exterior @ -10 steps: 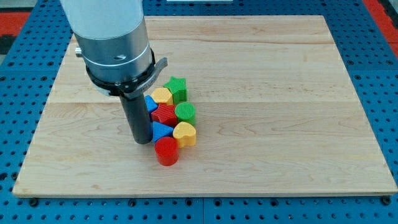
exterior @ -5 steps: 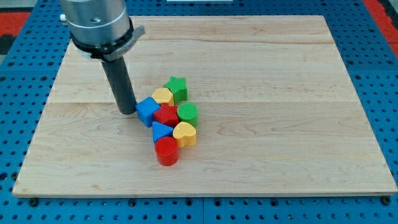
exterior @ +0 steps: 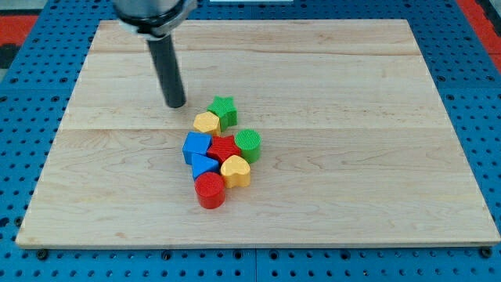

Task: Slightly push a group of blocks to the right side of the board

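Note:
A cluster of blocks lies near the board's middle. A green star [exterior: 223,110] is at its top with a yellow block [exterior: 206,122] just left of it. Below them are a blue cube [exterior: 196,146], a red star [exterior: 225,148] and a green cylinder [exterior: 248,143]. Lower still are a blue triangle [exterior: 203,165], a yellow heart [exterior: 235,170] and a red cylinder [exterior: 209,190]. My tip [exterior: 176,104] rests on the board up and to the left of the cluster, apart from the yellow block and the green star.
The wooden board [exterior: 376,141] lies on a blue pegboard table [exterior: 23,125]. A red patch [exterior: 19,27] shows at the view's top left.
My tip moved from the cluster's lower left up along its left side to its upper left. The blue cube, red star and green cylinder shifted slightly right.

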